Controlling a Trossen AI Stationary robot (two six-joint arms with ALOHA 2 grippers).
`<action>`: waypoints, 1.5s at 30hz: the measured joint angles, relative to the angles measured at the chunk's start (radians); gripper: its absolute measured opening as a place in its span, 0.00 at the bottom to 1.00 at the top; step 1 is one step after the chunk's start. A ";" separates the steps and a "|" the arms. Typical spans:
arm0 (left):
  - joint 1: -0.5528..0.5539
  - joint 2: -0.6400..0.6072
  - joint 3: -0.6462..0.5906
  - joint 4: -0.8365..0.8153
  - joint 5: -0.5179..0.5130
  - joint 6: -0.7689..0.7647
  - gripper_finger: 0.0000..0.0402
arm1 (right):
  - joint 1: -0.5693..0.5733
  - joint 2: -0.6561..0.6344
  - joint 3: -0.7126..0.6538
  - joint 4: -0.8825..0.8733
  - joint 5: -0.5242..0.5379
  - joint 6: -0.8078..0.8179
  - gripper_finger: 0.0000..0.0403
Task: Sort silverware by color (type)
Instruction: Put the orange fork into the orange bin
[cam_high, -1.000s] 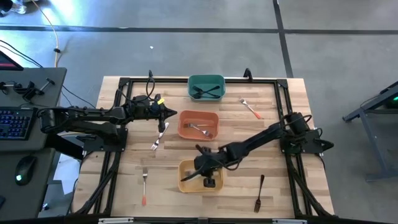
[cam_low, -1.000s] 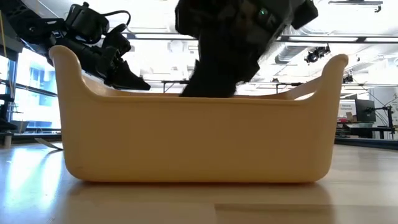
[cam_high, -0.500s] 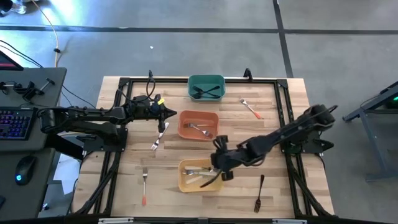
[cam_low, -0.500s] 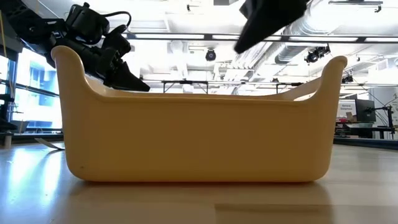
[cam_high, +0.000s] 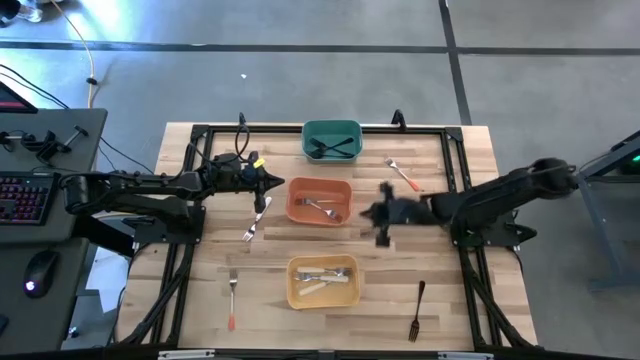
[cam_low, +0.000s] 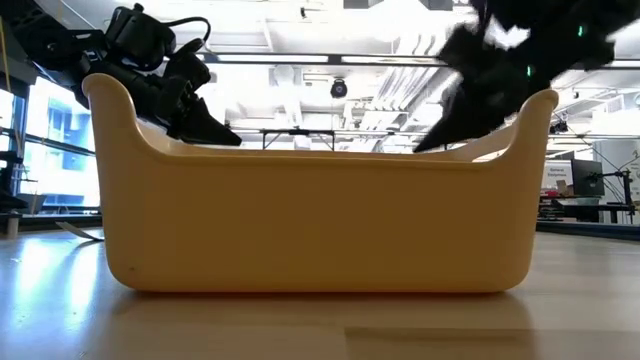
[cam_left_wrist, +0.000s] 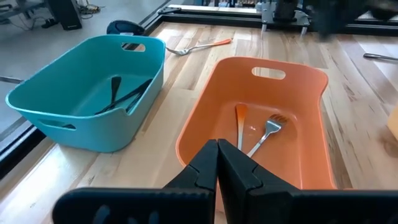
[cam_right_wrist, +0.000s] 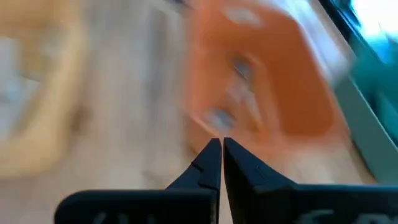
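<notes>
Right gripper (cam_high: 381, 214): fingers pressed together, holding nothing, poised above bare table just beside the orange bin (cam_high: 320, 201). Left gripper (cam_high: 277, 181): also closed tight and empty, at that bin's other side. Silverware: some in the yellow bin (cam_high: 322, 282), orange bin and green bin (cam_high: 332, 140); four forks loose on the table, including a dark fork (cam_high: 417, 310).

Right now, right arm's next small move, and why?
Probably swing the right gripper, fingers shut and empty, toward the orange-handled fork on the table near the green bin: that fork sits unsorted.
</notes>
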 joint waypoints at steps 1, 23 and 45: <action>0.000 0.000 0.000 0.003 0.000 0.000 0.00 | -0.041 -0.035 -0.033 -0.016 -0.001 0.024 0.00; 0.002 0.000 0.000 0.002 -0.004 0.000 0.00 | -0.753 -0.055 -0.061 -0.352 -0.070 0.148 0.26; 0.002 0.000 0.000 -0.003 -0.004 0.008 0.00 | -0.889 0.186 -0.057 -0.201 -0.142 0.121 0.23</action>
